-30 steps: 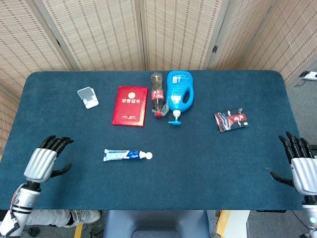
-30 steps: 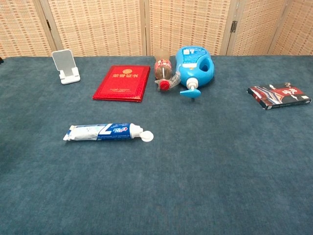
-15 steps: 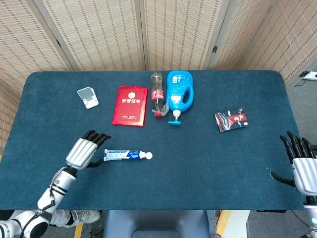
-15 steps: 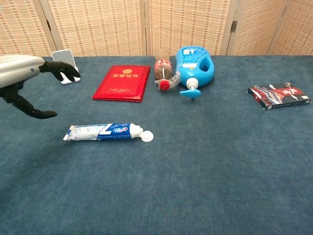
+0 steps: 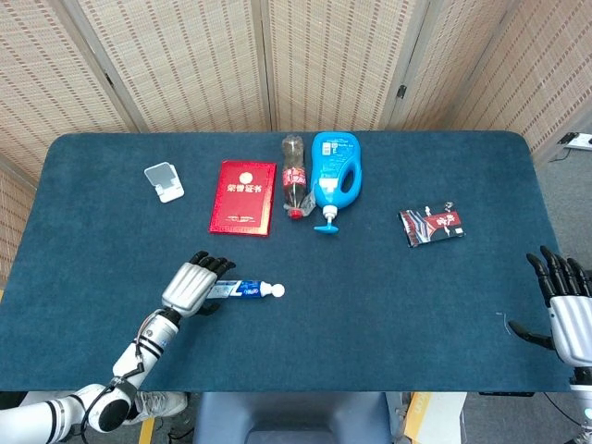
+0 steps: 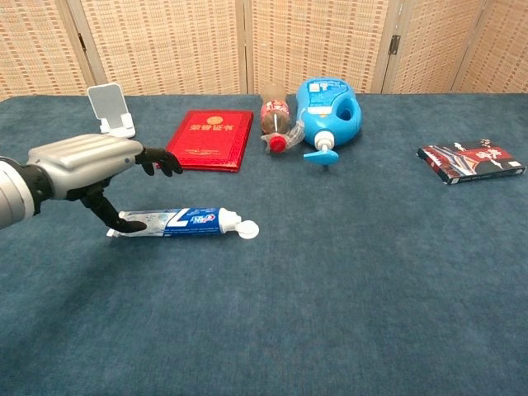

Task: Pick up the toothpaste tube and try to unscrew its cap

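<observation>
The left hand (image 6: 91, 161) is hovering over the flat end of the white-and-blue toothpaste tube (image 6: 177, 222), fingers spread, thumb seemingly touching it. The tube is lying on the dark blue desk (image 6: 330, 289), white cap (image 6: 247, 230) pointing right. The right hand (image 5: 566, 310) is waiting at the desk's right edge, fingers apart.
</observation>
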You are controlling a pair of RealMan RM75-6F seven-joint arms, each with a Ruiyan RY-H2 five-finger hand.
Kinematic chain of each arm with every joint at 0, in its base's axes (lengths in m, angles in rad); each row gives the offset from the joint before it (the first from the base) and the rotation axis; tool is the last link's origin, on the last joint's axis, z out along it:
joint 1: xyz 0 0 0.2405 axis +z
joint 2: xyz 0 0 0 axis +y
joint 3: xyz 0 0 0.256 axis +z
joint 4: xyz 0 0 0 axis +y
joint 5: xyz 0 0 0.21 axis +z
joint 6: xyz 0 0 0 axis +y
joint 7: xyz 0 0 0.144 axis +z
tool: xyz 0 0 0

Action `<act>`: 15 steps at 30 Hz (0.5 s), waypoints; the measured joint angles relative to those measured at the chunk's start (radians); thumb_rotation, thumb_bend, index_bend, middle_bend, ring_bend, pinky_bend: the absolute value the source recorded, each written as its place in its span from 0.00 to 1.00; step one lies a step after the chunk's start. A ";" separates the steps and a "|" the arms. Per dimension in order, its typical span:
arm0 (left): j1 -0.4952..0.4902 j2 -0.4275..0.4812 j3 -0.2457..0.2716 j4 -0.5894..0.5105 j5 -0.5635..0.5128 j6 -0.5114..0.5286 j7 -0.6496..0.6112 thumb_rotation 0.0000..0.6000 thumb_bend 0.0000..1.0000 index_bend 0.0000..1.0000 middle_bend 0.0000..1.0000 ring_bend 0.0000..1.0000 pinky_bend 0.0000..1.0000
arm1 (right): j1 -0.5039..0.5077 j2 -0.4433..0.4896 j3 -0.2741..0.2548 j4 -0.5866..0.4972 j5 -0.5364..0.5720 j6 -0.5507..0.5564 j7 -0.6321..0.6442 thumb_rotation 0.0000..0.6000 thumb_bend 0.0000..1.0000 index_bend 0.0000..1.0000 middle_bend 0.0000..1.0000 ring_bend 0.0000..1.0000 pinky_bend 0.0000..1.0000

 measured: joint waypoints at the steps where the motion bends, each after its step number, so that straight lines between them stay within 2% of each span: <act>1: -0.005 -0.010 0.000 0.004 -0.011 -0.001 0.010 1.00 0.27 0.27 0.27 0.29 0.19 | -0.001 0.000 0.000 0.001 0.000 0.001 0.001 1.00 0.02 0.00 0.00 0.04 0.00; 6: -0.027 -0.058 0.001 0.033 -0.066 -0.001 0.056 1.00 0.28 0.29 0.31 0.33 0.18 | -0.003 -0.002 -0.001 0.004 -0.002 0.003 0.004 1.00 0.02 0.00 0.00 0.04 0.00; 10: -0.044 -0.081 -0.001 0.058 -0.103 -0.004 0.073 1.00 0.32 0.31 0.34 0.36 0.19 | -0.003 -0.004 -0.001 0.008 -0.002 0.002 0.007 1.00 0.02 0.00 0.00 0.03 0.00; 15: -0.061 -0.096 -0.001 0.089 -0.139 -0.012 0.085 1.00 0.33 0.32 0.35 0.36 0.19 | -0.006 -0.005 -0.001 0.010 -0.003 0.007 0.009 1.00 0.02 0.00 0.00 0.04 0.00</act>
